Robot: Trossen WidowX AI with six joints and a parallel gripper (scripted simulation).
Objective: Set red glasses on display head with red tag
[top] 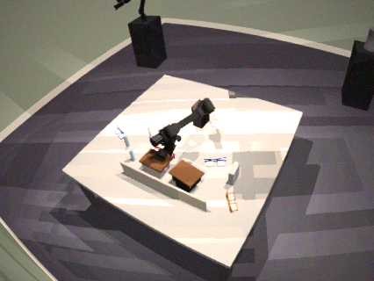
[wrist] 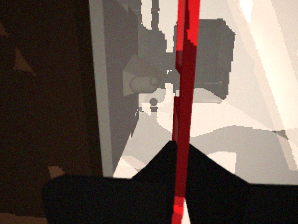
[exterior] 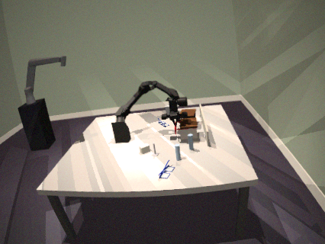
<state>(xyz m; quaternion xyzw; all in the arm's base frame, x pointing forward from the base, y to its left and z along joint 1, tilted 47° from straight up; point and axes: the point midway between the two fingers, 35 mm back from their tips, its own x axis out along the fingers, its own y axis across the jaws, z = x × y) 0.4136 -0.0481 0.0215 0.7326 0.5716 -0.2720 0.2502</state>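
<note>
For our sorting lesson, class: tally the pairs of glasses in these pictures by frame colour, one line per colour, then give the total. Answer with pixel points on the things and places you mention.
Blue glasses [top: 119,132] [top: 215,159] [exterior: 166,171] [exterior: 163,123]: 2
Red glasses [top: 173,155] [exterior: 175,128] [wrist: 186,100]: 1
Orange glasses [top: 232,199]: 1
Total: 4

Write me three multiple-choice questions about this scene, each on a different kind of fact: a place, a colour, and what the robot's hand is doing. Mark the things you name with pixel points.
1. Where do the orange glasses lie?
A) On a brown-topped block
B) On the table
C) On the floor

2. What colour are the glasses at the hand?
A) Blue
B) Orange
C) Red

3. How is the hand?
A) Closed on glasses
B) Wide open
C) Closed on nothing

Key:
1 B: the orange glasses [top: 228,201] lie on the tabletop [top: 215,228].
2 C: the red glasses [wrist: 186,100] show a red frame up close.
3 A: the hand's [wrist: 180,145] dark fingers pinch that frame.
</note>
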